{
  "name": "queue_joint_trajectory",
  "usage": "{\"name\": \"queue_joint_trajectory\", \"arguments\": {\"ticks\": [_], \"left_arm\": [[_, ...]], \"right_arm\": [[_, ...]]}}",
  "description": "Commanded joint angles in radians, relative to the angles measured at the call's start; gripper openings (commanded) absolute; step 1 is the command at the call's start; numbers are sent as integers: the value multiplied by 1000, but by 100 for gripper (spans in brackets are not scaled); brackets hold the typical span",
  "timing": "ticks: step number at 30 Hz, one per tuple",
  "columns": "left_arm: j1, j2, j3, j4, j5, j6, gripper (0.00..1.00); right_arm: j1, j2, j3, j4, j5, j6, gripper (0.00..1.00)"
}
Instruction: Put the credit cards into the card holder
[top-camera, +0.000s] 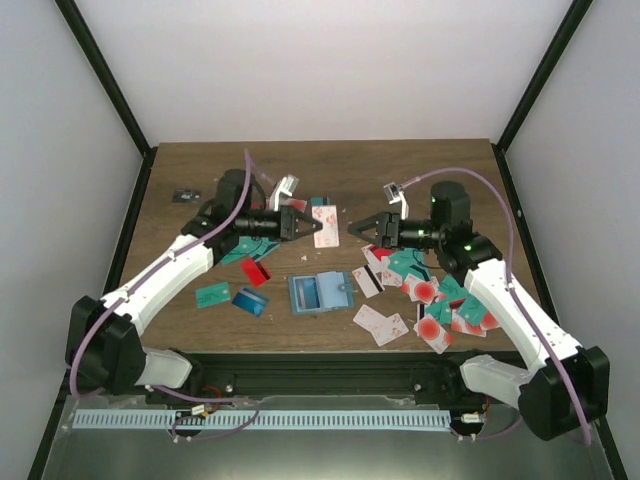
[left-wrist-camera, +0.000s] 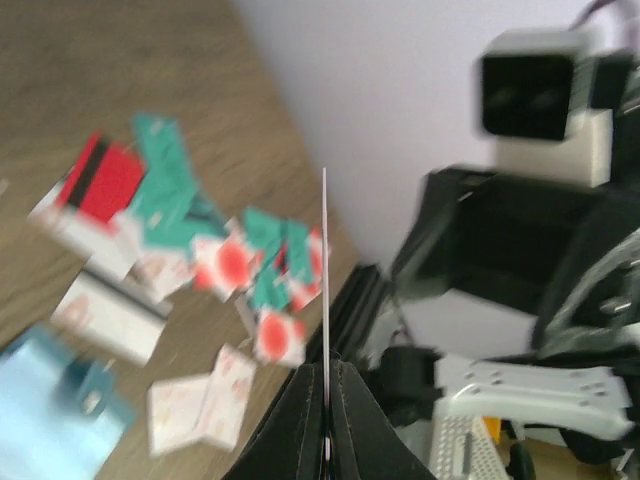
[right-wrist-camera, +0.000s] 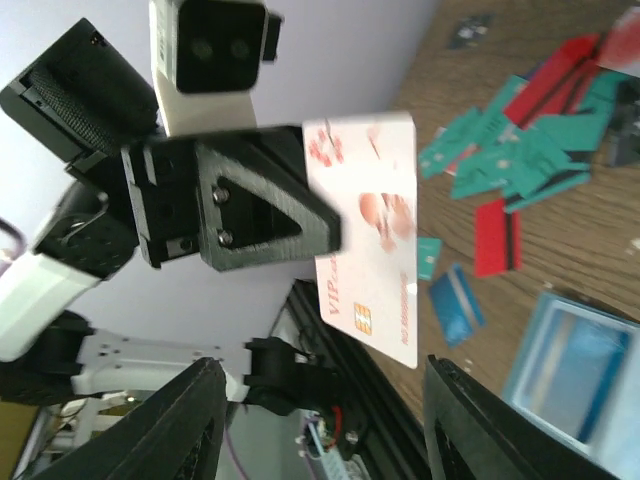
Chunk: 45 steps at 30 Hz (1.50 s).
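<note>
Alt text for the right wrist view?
The left gripper pinches a white credit card with red print and a chip, facing the camera. The right gripper is open below it; teal and red cards and the blue card holder lie on the table.

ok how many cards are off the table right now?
1: a white card pinched in the left claw, above the table. Right claw is open, empty. None seems hidden.

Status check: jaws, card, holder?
Left gripper shut on white card, mid-air. Right gripper open, facing it. Card holder lies open, nothing covering it.
</note>
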<state>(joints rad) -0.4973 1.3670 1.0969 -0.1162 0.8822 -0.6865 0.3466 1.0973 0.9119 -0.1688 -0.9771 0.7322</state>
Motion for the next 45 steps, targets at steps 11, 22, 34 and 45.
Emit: {"name": "queue_joint_trajectory", "arguments": {"ticks": [11, 22, 34, 45], "left_arm": [[18, 163, -169, -403, -114, 285, 4], [23, 264, -217, -375, -107, 304, 4], [21, 345, -243, -259, -52, 267, 4], [20, 368, -221, -237, -29, 266, 4]], "right_arm": [[9, 235, -103, -210, 192, -221, 51], [12, 366, -157, -154, 213, -231, 48], [16, 511, -161, -93, 194, -239, 45], [17, 570, -186, -71, 199, -246, 44]]}}
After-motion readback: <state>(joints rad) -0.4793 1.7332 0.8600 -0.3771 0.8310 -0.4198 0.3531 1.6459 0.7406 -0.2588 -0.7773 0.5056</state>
